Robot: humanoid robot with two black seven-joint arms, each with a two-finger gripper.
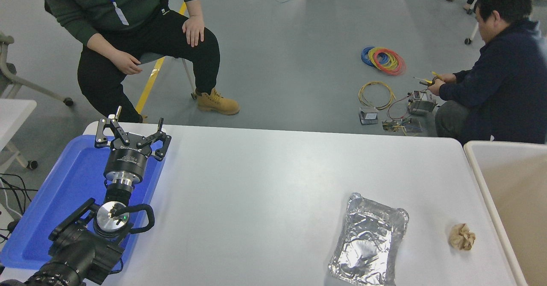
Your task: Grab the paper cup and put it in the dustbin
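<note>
Progress: presently neither the small white paper cup nor the right arm is showing anywhere in the head view, so whether the cup is being carried, dropped or already binned cannot be told from this moment.
Cup location: nothing white and tapered is lying on the white desk (265,192), and none is showing in the visible part of the bin; where the cup is sitting cannot be told.
Dustbin: the large rectangular beige plastic dustbin with the thick cream-white rim (478,166) is standing just beside the desk's right end, only partly in view, its inside looking bare as far as it is showing.
What is left: as a judgement, the placing into the dustbin is not confirmed, and it is either under way out of sight or just finished.
Right fingers: out of view, so their opening and any hold cannot be told.
Left gripper: the black left gripper (131,135) is hanging parked over the flat blue plastic tray (72,183) at the lower left, its fingers (102,134) spreading wide apart and holding nothing.
Other items: the crinkled silver foil tray (368,239) and the crumpled brown paper ball (461,236) are lying apart on the desk, near the bin side.
</note>
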